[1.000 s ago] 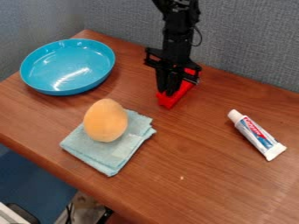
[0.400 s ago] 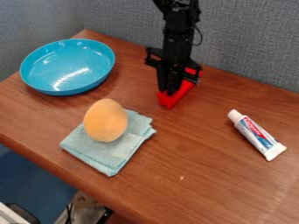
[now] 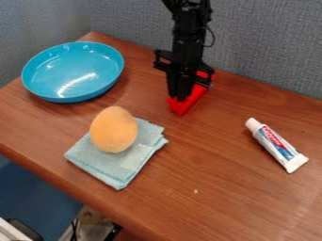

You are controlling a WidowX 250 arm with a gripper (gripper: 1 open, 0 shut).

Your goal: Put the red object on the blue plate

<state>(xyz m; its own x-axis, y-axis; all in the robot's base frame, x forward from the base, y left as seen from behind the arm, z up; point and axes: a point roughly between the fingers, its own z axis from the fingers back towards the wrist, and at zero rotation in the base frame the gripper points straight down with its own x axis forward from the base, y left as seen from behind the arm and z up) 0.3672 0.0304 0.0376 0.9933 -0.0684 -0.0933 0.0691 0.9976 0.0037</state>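
Note:
The red object is a small bright red block lying on the wooden table, right of centre toward the back. My gripper points straight down onto it, its black fingers closed around the block's upper end, so it is shut on the red object. The block still rests on the table. The blue plate is a round glossy turquoise dish at the back left, well apart from the gripper and with nothing in it.
An orange egg-shaped object sits on a pale teal folded cloth in the front middle. A toothpaste tube lies at the right. The table's front edge runs diagonally across the lower left.
The arm and the red block have shifted slightly to the left and up in the picture; none of the other objects has moved. Any change in the jaws is too small to see.

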